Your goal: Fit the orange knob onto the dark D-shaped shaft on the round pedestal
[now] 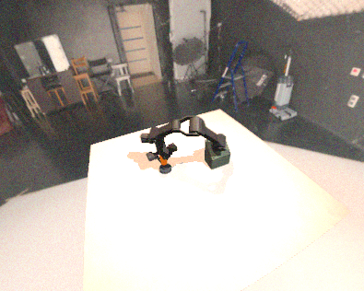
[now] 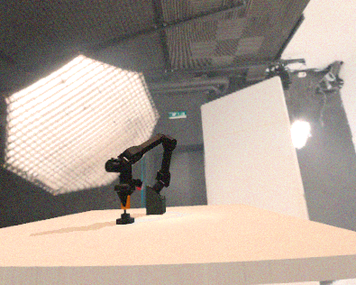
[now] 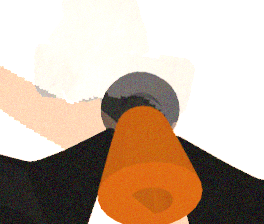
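The orange knob (image 1: 163, 161) (image 2: 126, 202) (image 3: 143, 142) is upright between the fingers of my gripper (image 1: 162, 157) (image 2: 124, 198) (image 3: 144, 150), which is shut on it. The dark round pedestal (image 1: 165, 170) (image 2: 124, 220) (image 3: 167, 95) stands on the table straight below. In the exterior view a short piece of the dark shaft (image 2: 125, 212) shows between the knob's lower end and the pedestal, so the knob is not down on the pedestal. Whether the shaft's tip is inside the knob's hole cannot be told. The wrist view shows a D-shaped recess in the knob's top; the knob covers the shaft.
The arm's dark green base block (image 1: 217, 157) (image 2: 155, 202) stands on the pale table (image 1: 195, 230) (image 2: 205, 239), to the right of the pedestal in the top and exterior views. The arm arches from it over to the pedestal. Shadows of the arm fall across the table.
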Robot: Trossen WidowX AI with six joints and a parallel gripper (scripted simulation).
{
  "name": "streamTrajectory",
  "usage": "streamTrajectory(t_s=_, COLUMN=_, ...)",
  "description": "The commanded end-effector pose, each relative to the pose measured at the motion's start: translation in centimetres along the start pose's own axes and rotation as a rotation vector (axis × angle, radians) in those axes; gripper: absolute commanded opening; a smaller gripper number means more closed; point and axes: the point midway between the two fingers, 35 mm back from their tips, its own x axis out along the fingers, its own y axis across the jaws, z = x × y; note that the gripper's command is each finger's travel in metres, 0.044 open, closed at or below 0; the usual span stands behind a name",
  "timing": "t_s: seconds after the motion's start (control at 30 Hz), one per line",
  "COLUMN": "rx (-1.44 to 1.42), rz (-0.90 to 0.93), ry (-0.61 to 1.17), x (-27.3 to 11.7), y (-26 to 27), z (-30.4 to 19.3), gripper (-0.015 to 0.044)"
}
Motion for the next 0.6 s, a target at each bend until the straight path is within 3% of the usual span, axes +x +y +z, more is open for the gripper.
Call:
streamTrajectory(t_s=0.0, rx=0.37, rz=-0.003, ry=0.003, x=0.01, y=-0.33, z=0.02, gripper=0.0)
streamTrajectory(t_s=0.57, rx=1.506, rz=-0.004, ry=0.001, x=0.3, y=-0.49, z=-0.19, gripper=0.0)
